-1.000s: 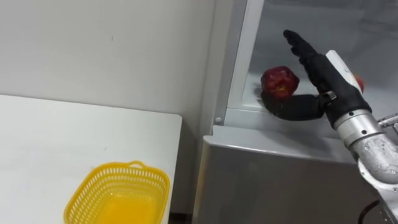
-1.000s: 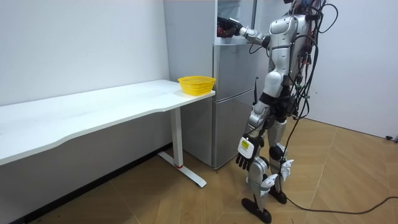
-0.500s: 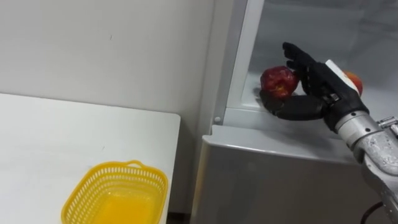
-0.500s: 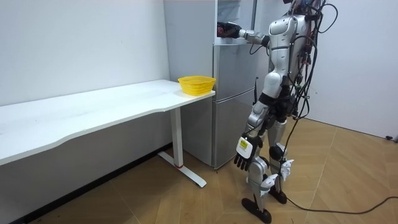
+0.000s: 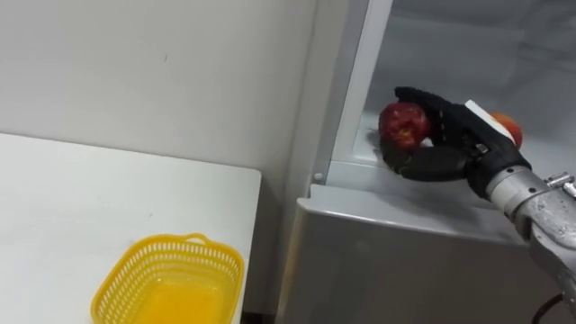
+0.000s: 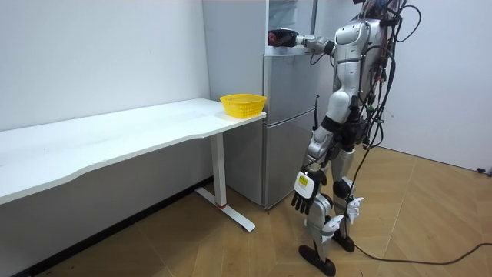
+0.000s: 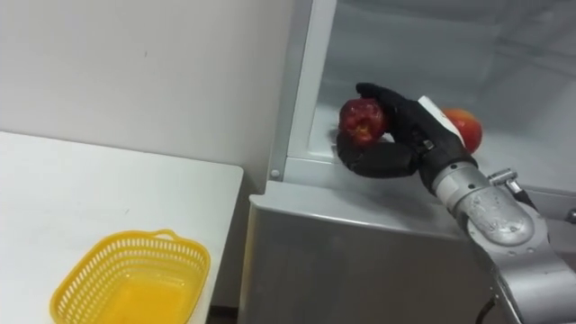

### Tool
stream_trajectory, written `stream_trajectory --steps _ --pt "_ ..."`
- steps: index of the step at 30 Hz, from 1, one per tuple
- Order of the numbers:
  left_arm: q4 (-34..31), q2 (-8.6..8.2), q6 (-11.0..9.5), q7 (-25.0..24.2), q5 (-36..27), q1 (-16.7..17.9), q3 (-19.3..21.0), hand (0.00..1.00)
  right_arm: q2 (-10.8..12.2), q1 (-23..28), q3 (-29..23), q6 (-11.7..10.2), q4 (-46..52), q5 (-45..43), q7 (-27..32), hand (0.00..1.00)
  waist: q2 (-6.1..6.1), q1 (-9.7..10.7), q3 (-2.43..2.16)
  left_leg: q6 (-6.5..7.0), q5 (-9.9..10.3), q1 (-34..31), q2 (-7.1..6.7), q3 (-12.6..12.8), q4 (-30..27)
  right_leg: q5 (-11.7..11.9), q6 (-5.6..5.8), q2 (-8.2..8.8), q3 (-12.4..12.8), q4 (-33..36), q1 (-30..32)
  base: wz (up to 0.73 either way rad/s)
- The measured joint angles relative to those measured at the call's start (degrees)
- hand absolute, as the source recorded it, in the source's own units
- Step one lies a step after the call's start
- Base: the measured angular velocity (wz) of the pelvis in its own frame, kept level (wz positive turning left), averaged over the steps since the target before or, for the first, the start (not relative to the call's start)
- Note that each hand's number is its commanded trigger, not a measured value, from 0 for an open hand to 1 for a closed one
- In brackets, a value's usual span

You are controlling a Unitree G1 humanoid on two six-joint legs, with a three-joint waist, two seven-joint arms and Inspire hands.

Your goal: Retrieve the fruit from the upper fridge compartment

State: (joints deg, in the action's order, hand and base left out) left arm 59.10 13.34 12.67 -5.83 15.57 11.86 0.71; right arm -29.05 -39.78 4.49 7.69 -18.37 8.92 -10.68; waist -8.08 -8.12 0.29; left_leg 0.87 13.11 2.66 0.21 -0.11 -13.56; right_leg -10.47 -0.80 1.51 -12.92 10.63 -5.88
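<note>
Reaching into the upper fridge point(image 5: 396, 243) at right, the right robot hand point(image 5: 461, 137) is starting to close round a red apple point(image 5: 402, 124); another fruit point(image 5: 507, 127) lies farther right. The left robot hand point(image 6: 302, 198) hangs low; a yellow basket point(image 5: 212, 248) sits on the bench point(image 5: 72, 207).

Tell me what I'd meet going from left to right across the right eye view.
yellow basket → fridge frame → red apple, between the right hand's open fingers → orange-red fruit further back on the shelf
</note>
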Motion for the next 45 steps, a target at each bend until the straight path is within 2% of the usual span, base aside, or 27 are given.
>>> stream_trajectory --steps 4,13,19,26,32,37,40,41,42,45 --pt "-1.5 0.2 1.2 -0.75 -0.07 0.21 -0.27 0.0 -0.1 -1.75 0.34 -0.04 -1.37 0.05 0.06 1.0 0.34 -0.03 0.15 -0.01 -0.01 0.0 0.02 -0.01 0.01 0.0 0.0 -0.03 -0.03 -0.03 0.0 0.0" --pt "-3.03 0.59 1.2 -0.58 -0.19 0.27 -1.42 0.0 -0.7 -2.53 0.68 -0.13 -0.87 -1.62 1.08 1.0 0.14 -0.03 -0.17 0.0 -0.04 0.02 -0.01 -0.1 -0.06 0.0 0.0 -0.02 0.1 -0.08 0.11 0.0" --pt "-2.94 0.77 1.01 0.69 -0.24 -0.09 -1.39 0.0 -0.64 -3.34 1.06 -0.07 0.01 -4.29 1.84 1.0 -0.14 -0.05 -0.36 0.01 -0.04 0.13 0.01 0.12 -0.02 0.0 0.0 0.0 0.44 -0.12 0.31 0.01" --pt "-2.22 0.67 -0.43 1.89 -0.29 -0.38 -1.36 0.0 -0.17 -3.18 1.76 -0.1 2.4 -4.75 1.86 1.0 0.24 -0.2 -0.09 0.01 -0.05 0.37 0.04 0.92 0.08 0.0 0.0 0.0 1.06 -0.19 0.45 -0.06" --pt "-2.22 0.56 -1.77 1.87 -0.36 -0.36 -1.28 0.0 -0.02 1.62 2.11 -0.05 12.59 -5.06 2.62 1.0 0.95 0.15 0.15 0.01 -0.04 -0.16 0.07 1.48 0.02 0.0 0.0 0.04 1.07 -0.04 0.99 -0.05" --pt "-2.17 -0.16 -3.24 1.89 -0.39 0.14 -1.2 0.0 0.71 6.14 1.98 -0.01 20.33 -7.59 3.35 1.0 2.45 0.53 -0.21 0.01 -0.02 -0.05 0.14 1.83 0.15 0.0 0.01 -0.01 1.33 -0.03 0.91 -0.02" --pt "-0.55 -1.18 -3.68 2.17 -0.39 0.25 -1.01 0.0 3.06 10.64 1.98 -0.15 27.12 -7.22 3.67 1.0 4.16 0.54 -0.36 0.01 -0.03 0.25 0.12 2.34 0.1 0.01 0.01 0.05 1.74 -0.03 0.73 -0.07" --pt "0.45 -1.45 -4.18 2.59 -0.41 0.01 -1.11 0.0 4.56 12.21 2.0 -0.16 29.35 -7.41 3.69 1.0 4.71 0.64 -0.36 0.02 -0.03 0.46 0.1 2.41 0.1 0.01 0.01 0.05 1.85 -0.03 0.67 0.0" --pt "0.67 -1.46 -4.46 2.82 -0.43 0.11 -1.31 0.0 5.86 14.03 2.02 -0.17 31.59 -7.23 3.88 1.0 4.99 0.75 -0.32 0.02 -0.04 0.56 0.12 2.39 0.27 0.01 0.01 0.02 1.92 -0.03 0.55 0.0" --pt "1.31 -1.63 -5.06 2.95 -0.4 0.18 -1.4 0.0 7.1 17.81 2.11 -0.79 36.24 -6.98 4.16 1.0 5.09 0.93 -0.32 0.02 -0.05 1.16 0.2 2.37 0.81 0.0 0.01 -0.06 2.13 -0.02 0.14 0.0"
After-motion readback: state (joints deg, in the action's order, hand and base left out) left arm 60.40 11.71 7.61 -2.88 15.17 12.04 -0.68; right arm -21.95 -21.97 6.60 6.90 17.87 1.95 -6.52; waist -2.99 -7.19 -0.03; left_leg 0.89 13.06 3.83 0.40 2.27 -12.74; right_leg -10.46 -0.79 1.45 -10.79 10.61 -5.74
